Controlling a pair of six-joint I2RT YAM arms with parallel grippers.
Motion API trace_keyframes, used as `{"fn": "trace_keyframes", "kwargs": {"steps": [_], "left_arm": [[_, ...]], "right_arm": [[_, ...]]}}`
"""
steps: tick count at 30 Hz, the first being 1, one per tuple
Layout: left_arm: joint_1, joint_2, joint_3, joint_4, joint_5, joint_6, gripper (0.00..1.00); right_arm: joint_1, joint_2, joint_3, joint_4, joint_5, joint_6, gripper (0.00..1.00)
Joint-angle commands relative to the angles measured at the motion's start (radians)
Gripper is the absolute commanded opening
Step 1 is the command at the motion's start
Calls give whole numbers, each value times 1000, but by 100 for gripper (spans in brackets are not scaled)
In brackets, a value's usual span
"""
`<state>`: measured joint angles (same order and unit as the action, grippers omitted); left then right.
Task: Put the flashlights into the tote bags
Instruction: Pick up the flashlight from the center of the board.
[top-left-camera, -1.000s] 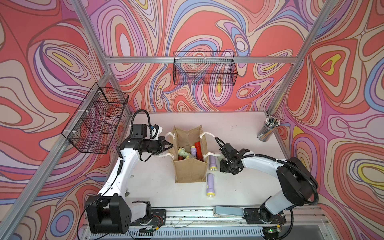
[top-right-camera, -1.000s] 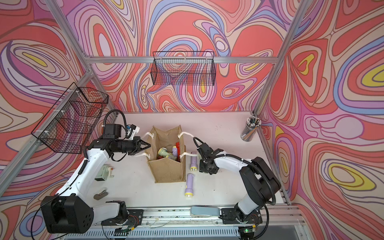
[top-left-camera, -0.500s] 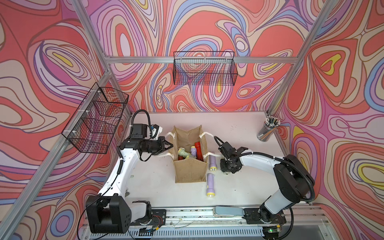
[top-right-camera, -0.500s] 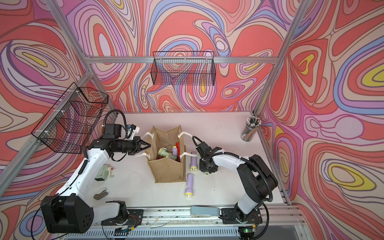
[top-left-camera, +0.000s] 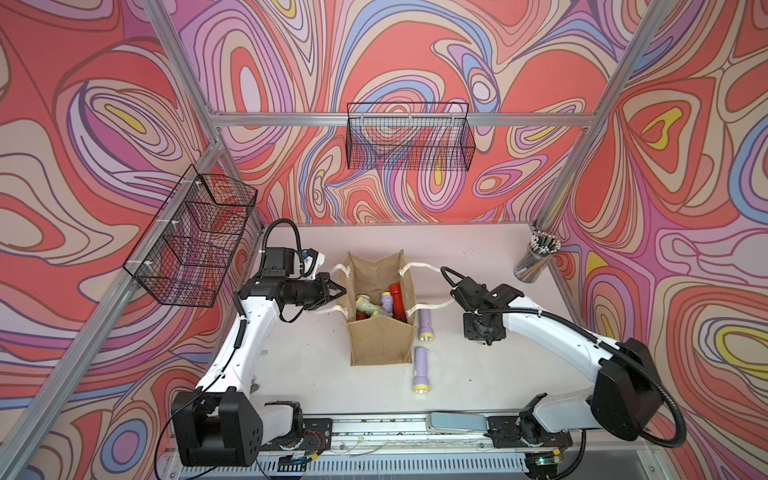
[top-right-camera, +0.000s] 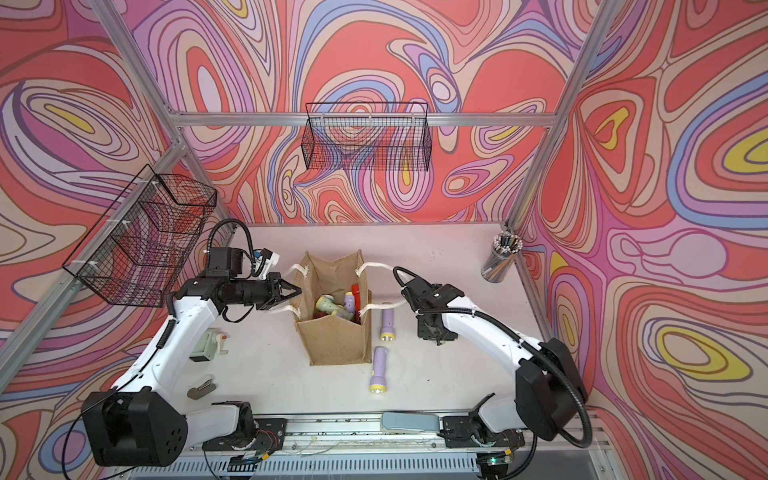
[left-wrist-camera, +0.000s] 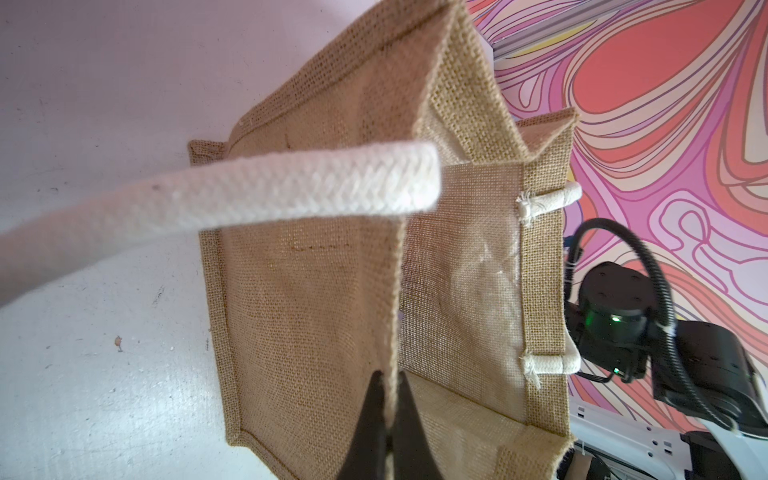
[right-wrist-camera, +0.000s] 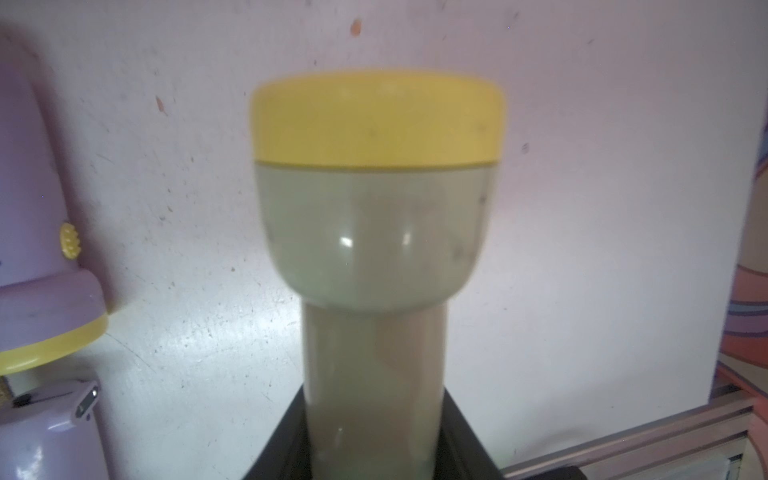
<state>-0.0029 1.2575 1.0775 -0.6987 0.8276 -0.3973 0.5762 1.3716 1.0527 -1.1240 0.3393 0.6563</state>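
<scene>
While the left claw (left-wrist-camera: 388, 378) is shut on the rim of the tote bag (top-left-camera: 380, 340), pinching the burlap wall on the bag's 9 o'clock side, the right claw (right-wrist-camera: 374, 436) grips the barrel of a pale green flashlight (right-wrist-camera: 374, 232) with its yellow head pointing away from the wrist. In both top views the right claw sits at 3 o'clock from the bag, pointing down at the counter (top-left-camera: 316, 365). The held flashlight is hidden under the wrist there, so I cannot tell whether it is clear of the counter or touching it.

The bag stands upright mid-counter with its mouth open, holding a heap of flashlights (top-left-camera: 387, 302) in green, lilac and red. One lilac flashlight (top-left-camera: 424, 326) lies just beside the bag's 3 o'clock wall, and a second lilac flashlight (top-left-camera: 420, 370) lies toward 5 o'clock.

The step in hand, as I read it, is carrying the green one into the bag. To do it well:
- Lift straight up first, high enough to clear the rim and the white rope handle (top-left-camera: 432, 306) draping toward the right arm.
- Travel toward 9 o'clock until it is over the mouth.
- Tip the head down and release low so it doesn't bounce out.
- Have the left pinch hold the wall outward so the mouth doesn't fold shut.
</scene>
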Motion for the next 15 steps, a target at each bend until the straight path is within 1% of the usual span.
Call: {"fn": "trace_keyframes", "kwargs": {"steps": [1,3,5,7,9,12,15], "left_arm": [[1,-17,11,28,-27,-2,4],[2,-15,17,26,-21,1,4],[1,-16,13,23,-18,2,4],[1,-17,6,24,-19,3,4],[0,-18,1,22,-14,5,4],[2,-28,-2,19,-13,10,4],[1,-38,-3,18,-15,18,4]], "right_arm": [[-22,-70,56,-139,182,25,20],[-46,-96,109,-187,232,26,19],[-56,-116,181,-205,279,-1,17],[-56,-116,265,-210,297,-10,15],[-56,-108,337,-165,245,-42,14],[-56,-86,402,-37,97,-90,14],[-54,-60,440,99,-106,-97,13]]}}
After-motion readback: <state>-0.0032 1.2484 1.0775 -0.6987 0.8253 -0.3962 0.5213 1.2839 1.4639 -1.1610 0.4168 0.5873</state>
